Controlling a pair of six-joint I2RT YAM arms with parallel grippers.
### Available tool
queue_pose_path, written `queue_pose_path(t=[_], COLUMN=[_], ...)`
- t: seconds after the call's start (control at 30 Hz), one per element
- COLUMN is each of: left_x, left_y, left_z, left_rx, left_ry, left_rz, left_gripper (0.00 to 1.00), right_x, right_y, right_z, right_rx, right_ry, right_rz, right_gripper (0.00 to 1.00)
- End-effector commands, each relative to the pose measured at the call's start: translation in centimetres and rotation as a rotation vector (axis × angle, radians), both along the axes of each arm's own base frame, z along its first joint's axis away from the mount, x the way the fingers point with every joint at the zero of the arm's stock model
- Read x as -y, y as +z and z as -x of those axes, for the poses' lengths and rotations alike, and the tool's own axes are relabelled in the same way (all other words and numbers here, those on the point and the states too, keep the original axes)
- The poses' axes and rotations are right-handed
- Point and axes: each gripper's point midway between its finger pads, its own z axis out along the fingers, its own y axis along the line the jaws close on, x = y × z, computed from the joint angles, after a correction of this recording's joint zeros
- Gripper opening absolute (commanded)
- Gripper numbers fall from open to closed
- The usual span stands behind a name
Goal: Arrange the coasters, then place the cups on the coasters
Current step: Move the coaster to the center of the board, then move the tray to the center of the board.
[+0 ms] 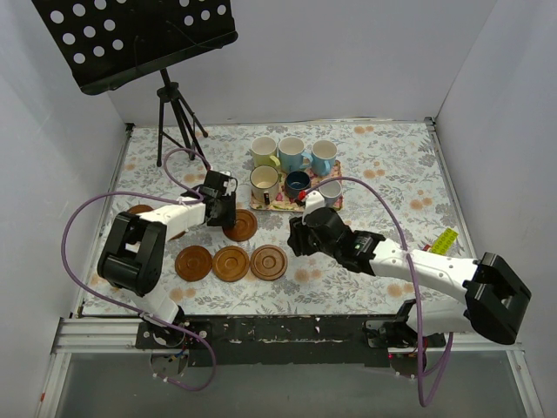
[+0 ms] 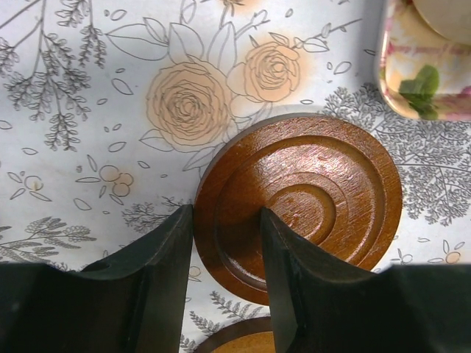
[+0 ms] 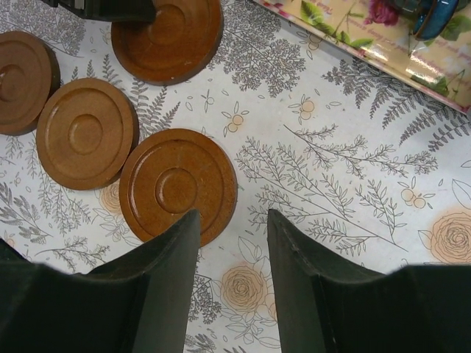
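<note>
Three coasters [image 1: 231, 263] lie in a row on the floral cloth. A fourth coaster [image 2: 309, 206] sits just behind them, flat on the cloth. My left gripper [image 2: 227, 213] is shut on its near rim, one finger outside the edge and one on the face. Another coaster [image 1: 142, 210] peeks out behind the left arm. My right gripper [image 3: 232, 217] hangs open over bare cloth, beside the row's rightmost coaster [image 3: 178, 184]. Several cups [image 1: 291, 153] stand on the floral tray [image 1: 277, 206], untouched by either gripper.
A black music stand [image 1: 130, 39] on a tripod [image 1: 178, 113] rises at the back left. A yellow-green block [image 1: 444, 240] lies near the right edge. White walls close in three sides, and purple cables loop over both arms.
</note>
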Motion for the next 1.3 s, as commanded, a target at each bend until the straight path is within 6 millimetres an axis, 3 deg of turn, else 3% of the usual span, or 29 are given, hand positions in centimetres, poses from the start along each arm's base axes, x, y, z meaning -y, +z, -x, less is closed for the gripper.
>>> queue_pose_path(t=[0.0, 0.2, 0.43, 0.53, 0.93, 1.27], left_x=[1.8, 3.6, 4.5, 4.6, 5.2, 5.4], left_y=[-0.1, 0.3, 0.3, 0.4, 0.8, 0.7], left_z=[1.6, 1.4, 1.4, 1.4, 1.1, 1.1], left_rx=[-0.058, -0.06, -0.062, -0.06, -0.047, -0.05], left_ry=[-0.045, -0.06, -0.063, -0.064, -0.072, -0.074], left_rz=[0.051, 0.111, 0.135, 0.138, 0.154, 0.161], left_gripper=[0.1, 0.1, 0.1, 0.09, 0.08, 0.07], right_x=[-1.7, -2.8, -5.2, -5.6, -0.7, 1.8], right_y=[2.5, 1.8, 0.7, -0.6, -5.7, -8.3], right_z=[-1.0, -1.6, -3.4, -4.5, -8.4, -11.8], right_rx=[0.028, 0.023, 0.033, 0.009, -0.038, -0.025], right_ry=[-0.004, 0.006, 0.033, 0.02, -0.144, -0.242], right_rz=[-0.065, -0.07, -0.024, -0.016, 0.049, 0.143], right_gripper=[0.5, 0.51, 0.62, 0.64, 0.59, 0.56])
